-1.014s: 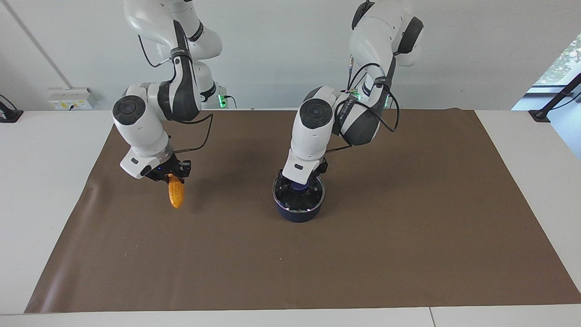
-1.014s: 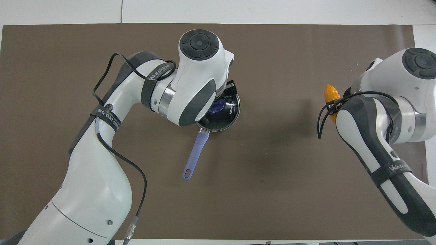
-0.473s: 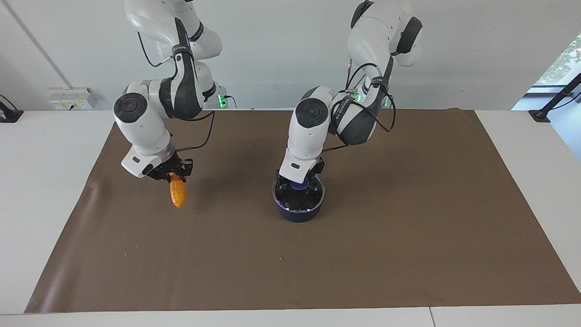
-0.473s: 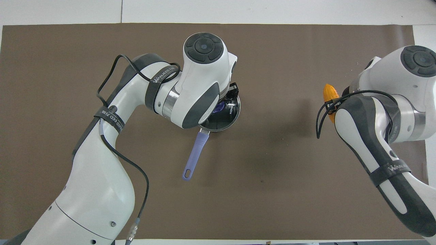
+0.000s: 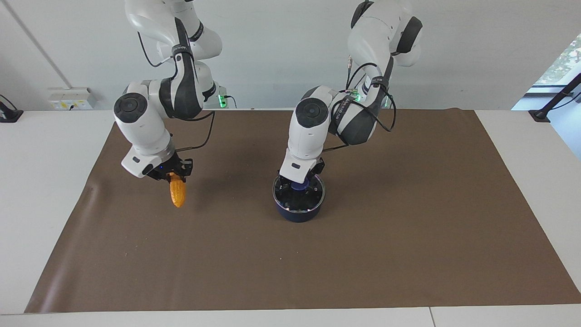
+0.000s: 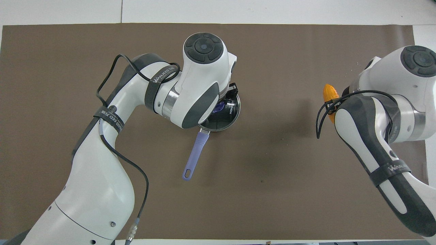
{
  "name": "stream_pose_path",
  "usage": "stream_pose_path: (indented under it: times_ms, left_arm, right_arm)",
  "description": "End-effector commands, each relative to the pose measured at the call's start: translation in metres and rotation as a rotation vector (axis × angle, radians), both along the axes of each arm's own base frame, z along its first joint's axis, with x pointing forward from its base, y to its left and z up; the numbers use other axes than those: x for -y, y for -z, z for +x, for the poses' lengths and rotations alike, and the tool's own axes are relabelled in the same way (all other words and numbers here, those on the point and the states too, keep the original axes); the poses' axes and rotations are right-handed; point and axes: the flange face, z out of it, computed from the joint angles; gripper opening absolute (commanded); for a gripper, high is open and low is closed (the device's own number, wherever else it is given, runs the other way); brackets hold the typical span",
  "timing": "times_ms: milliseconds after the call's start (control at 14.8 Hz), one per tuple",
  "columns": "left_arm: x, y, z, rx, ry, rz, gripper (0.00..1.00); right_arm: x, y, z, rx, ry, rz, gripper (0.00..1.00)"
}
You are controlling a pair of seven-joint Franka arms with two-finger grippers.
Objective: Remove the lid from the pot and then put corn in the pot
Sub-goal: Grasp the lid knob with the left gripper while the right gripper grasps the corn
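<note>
The dark navy pot (image 5: 298,212) stands mid-mat, its light blue handle (image 6: 195,152) pointing toward the robots. The glass lid (image 5: 313,196) sits on the pot or just above its rim; I cannot tell which. My left gripper (image 5: 299,185) is down over the lid, shut on its blue knob (image 6: 217,108). My right gripper (image 5: 175,178) is shut on the thick end of the orange-yellow corn (image 5: 177,194). It holds the corn tip down in the air over the mat, toward the right arm's end. The corn also shows in the overhead view (image 6: 330,93).
A brown mat (image 5: 390,254) covers most of the white table (image 5: 41,181). A wall socket box (image 5: 72,98) sits at the table's edge by the right arm's base.
My left arm's wrist has shifted slightly over the pot, still at the knob. My right gripper has lifted the corn a touch. The pot has not moved.
</note>
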Motion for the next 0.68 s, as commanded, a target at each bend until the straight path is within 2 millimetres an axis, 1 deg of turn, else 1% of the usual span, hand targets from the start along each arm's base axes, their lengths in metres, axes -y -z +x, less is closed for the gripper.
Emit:
stream_pose_path:
  times_ms: [0,135,203,270,473,608]
  left_arm:
    - [0.004,0.0,-0.009,0.008,-0.004,0.023,0.31]
    - [0.004,-0.003,-0.009,0.001,-0.021,0.031,0.11]
    - [0.002,-0.007,-0.009,0.0,-0.024,0.03,0.03]
    - [-0.001,-0.012,-0.01,-0.009,-0.027,0.037,0.0]
    - [-0.01,-0.05,-0.015,0.007,-0.031,0.019,0.0]
    - [-0.014,-0.061,-0.017,0.006,-0.034,0.019,0.0]
  right_arm:
    - [-0.002,0.0,0.001,-0.004,0.02,0.021,0.0]
    - [-0.002,0.0,0.001,-0.004,0.019,0.021,0.0]
    - [-0.002,0.0,0.001,-0.004,0.018,0.02,0.0]
    - [-0.002,0.0,0.002,-0.003,0.02,0.021,0.0]
    - [-0.003,0.0,0.002,-0.004,0.018,0.02,0.0]
    - [-0.003,-0.001,0.002,-0.003,0.018,0.02,0.0]
